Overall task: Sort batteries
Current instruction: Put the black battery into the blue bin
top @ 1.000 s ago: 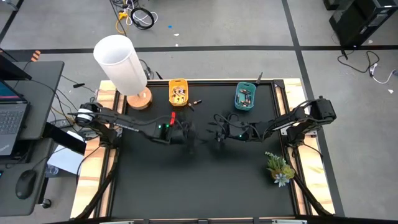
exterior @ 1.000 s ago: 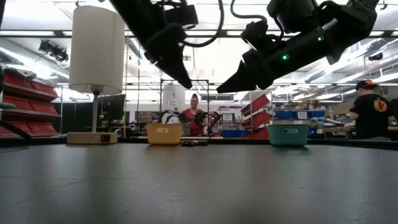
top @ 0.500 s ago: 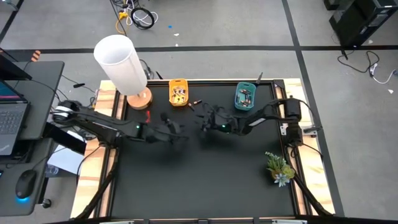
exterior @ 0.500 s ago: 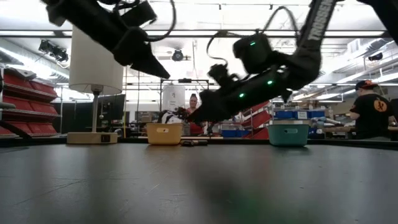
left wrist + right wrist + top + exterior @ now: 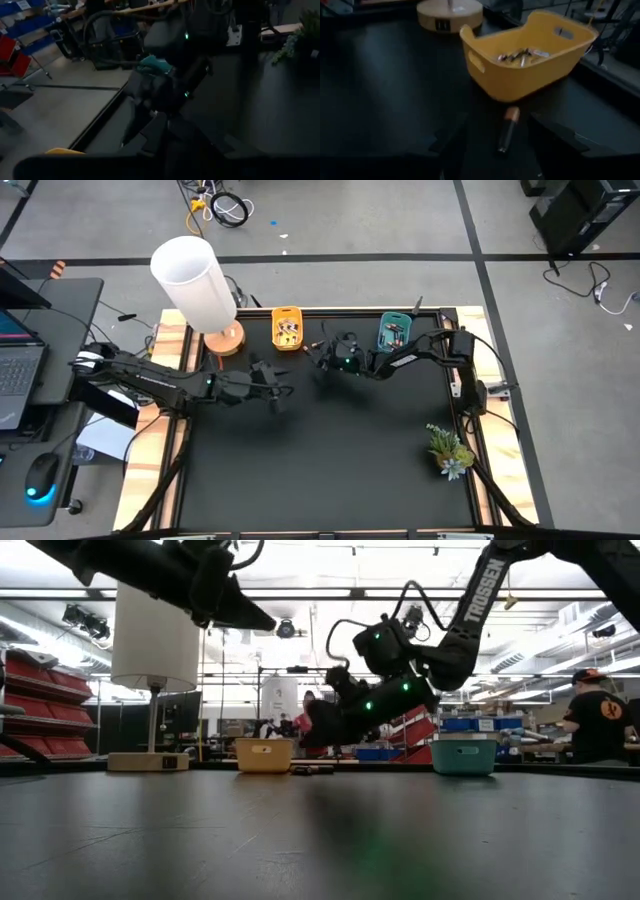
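Item: loose dark battery (image 5: 507, 129), copper-tipped, just beside yellow bin (image 5: 530, 55). My right end effector (image 5: 497, 145) straddles it, spread; I'd centre before closing. Left end effector (image 5: 277, 388): grip undeterminable.

Black table (image 5: 320, 470) with its load

On it stand a yellow bin (image 5: 287, 328), a teal bin (image 5: 393, 336), a lamp (image 5: 222, 338) and a small plant (image 5: 449, 450); a loose battery (image 5: 507, 129) lies just beside the yellow bin.
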Motion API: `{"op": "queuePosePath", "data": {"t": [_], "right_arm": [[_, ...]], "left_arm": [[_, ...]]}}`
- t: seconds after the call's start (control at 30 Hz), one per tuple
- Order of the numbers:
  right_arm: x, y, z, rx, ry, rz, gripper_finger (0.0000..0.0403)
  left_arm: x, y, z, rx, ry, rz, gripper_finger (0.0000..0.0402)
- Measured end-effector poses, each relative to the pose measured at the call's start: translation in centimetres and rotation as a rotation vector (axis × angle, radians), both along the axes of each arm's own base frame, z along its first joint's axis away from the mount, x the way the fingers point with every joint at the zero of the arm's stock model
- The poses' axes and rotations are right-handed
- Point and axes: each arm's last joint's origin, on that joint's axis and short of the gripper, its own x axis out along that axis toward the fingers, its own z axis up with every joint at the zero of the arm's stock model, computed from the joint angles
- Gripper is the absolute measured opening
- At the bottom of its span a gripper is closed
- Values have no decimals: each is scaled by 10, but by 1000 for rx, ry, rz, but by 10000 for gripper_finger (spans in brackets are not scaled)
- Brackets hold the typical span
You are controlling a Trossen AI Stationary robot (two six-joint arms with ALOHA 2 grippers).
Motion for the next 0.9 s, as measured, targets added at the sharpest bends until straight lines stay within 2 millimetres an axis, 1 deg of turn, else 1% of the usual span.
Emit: {"op": "queuePosePath", "data": {"t": [0.1, 0.2, 0.33, 0.43, 0.53, 0.67, 0.8, 0.9], "right_arm": [[0, 2, -11, 5, 37, -4, 211], [1, 2, -17, -10, 39, -33, 210], [2, -1, -20, -30, 25, -75, 211], [3, 0, -18, -36, -2, -88, 211], [3, 1, -18, -35, -3, -89, 209], [3, 0, -18, 22, -40, -137, 209], [3, 0, -17, 48, -60, -157, 210], [3, 3, -20, 30, -26, -158, 209]], "left_arm": [[2, -1, 2, 7, -34, -6, 85], [5, -1, 8, 21, -104, -9, 85], [8, 1, 15, 57, -171, -16, 85], [8, 3, 16, 92, -164, -23, 85], [8, 3, 11, 103, -107, -35, 85], [13, 2, -1, 107, -32, -72, 85], [22, 1, -14, 111, 5, -87, 85], [29, 0, -21, 173, 18, -101, 85]]}}
